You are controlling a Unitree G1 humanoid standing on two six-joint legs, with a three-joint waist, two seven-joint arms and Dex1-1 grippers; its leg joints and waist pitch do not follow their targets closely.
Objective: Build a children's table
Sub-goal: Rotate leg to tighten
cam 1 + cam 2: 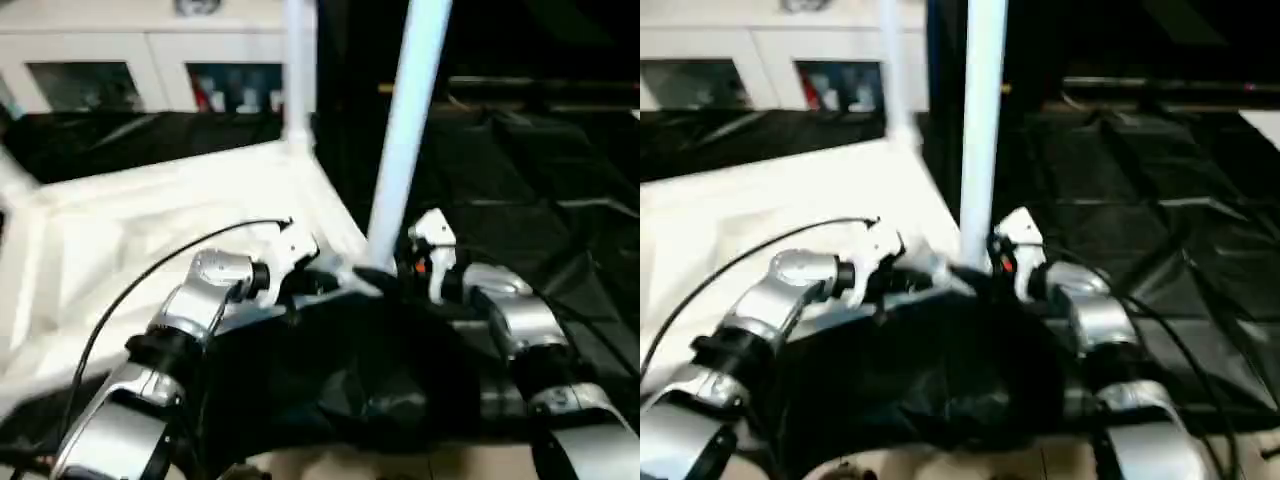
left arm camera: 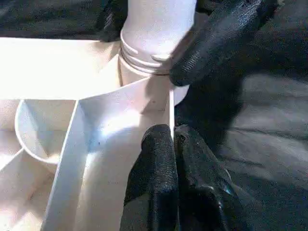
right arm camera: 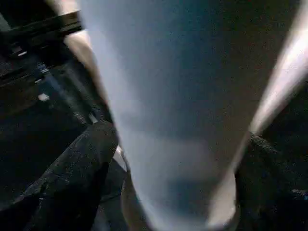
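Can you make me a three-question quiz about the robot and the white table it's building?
1. Where does the leg in the right claw stand?
A. near corner socket
B. on the cabinet
C. on the floor

2. How many legs stand upright?
A. none
B. two
C. four

3. What is the left claw doing?
A. hanging free
B. pinching the tabletop's rib
C. holding a leg

A: the long white tube leg meets the white plastic tabletop at the right claw.
B: another upright leg stands farther off.
B: the left claw straddles a rib.
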